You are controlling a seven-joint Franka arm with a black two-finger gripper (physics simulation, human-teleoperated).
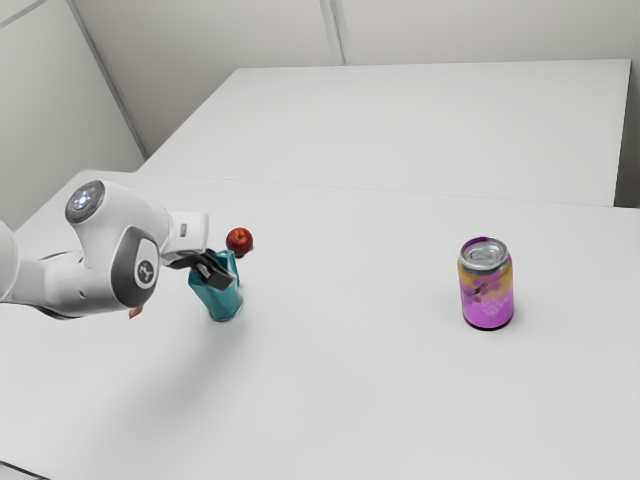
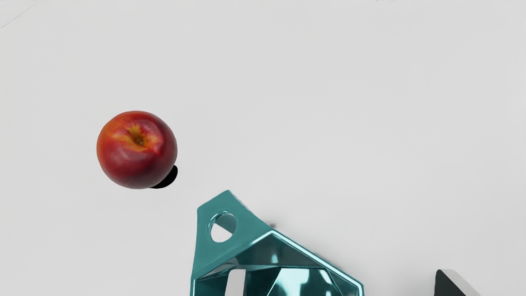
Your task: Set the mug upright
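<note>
In the exterior view the black gripper [image 1: 220,278] is at the top of the teal faceted mug [image 1: 223,303], partly covering it. The mug's narrow end is down on the table; whether it leans slightly I cannot tell. From the wrist camera, the mug [image 2: 236,250] shows its opening facing the hand, its holed handle pointing toward the peach. The gripper [image 2: 341,283] is open, fingers wide apart: one overlaps the mug's opening, the other is outside beyond the rim. Whether the first finger reaches inside is unclear.
A red peach [image 1: 239,241] lies close to the mug, near its handle; the wrist view has the peach [image 2: 137,150] too. A purple and yellow can [image 1: 486,284] stands toward the exterior view's right. Some small reddish thing [image 1: 135,313] is partly hidden under the arm.
</note>
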